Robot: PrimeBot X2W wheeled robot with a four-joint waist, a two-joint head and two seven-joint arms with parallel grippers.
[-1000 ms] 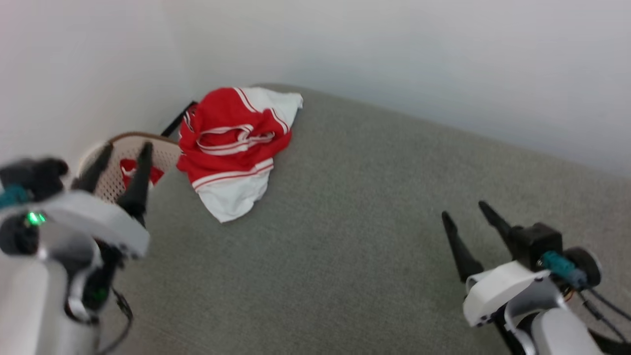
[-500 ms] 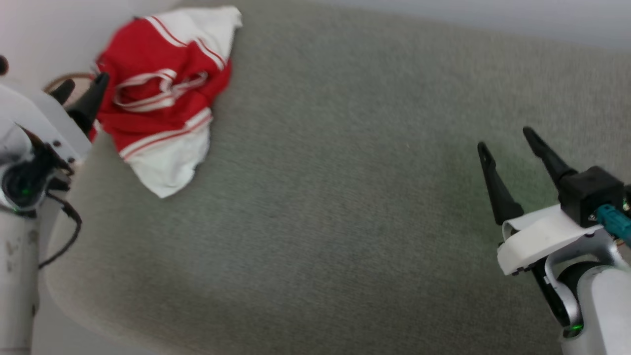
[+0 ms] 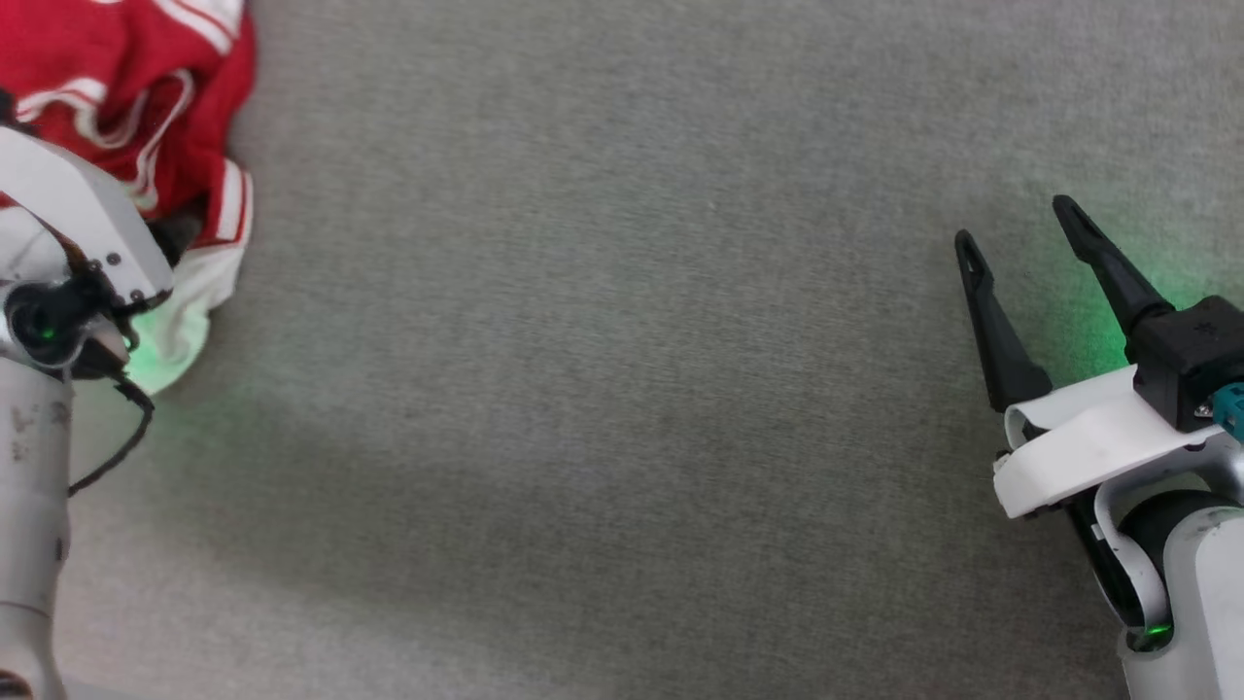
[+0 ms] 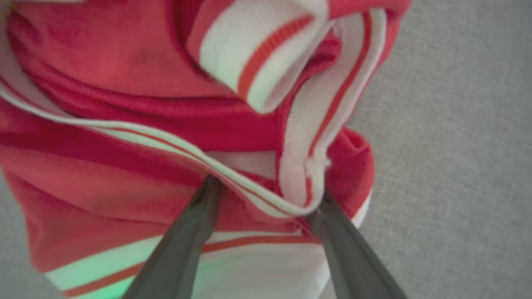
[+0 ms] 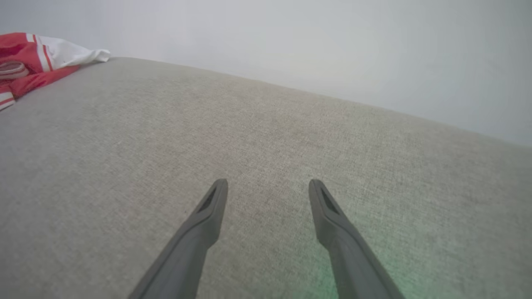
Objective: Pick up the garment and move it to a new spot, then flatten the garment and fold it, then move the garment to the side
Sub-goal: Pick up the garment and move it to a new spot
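So, garment [image 3: 126,58]: lay bunched at surface's [image 3: 622,389] far left.
Left tool [image 4: 266,193]: stood apart, straddling a striped fold [image 4: 297,166].
Right tool [image 3: 1016,222]: apart, empty, well away.
Risk: thin pinch could slip.

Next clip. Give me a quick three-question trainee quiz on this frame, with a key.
1. True or false: the right gripper is shut on the garment.
2. Which gripper has its open fingers at the garment's striped trim? A) left gripper B) right gripper
3. Fill in: the garment lies crumpled on a ___ fabric surface.
Key: 1 false; 2 A; 3 grey.
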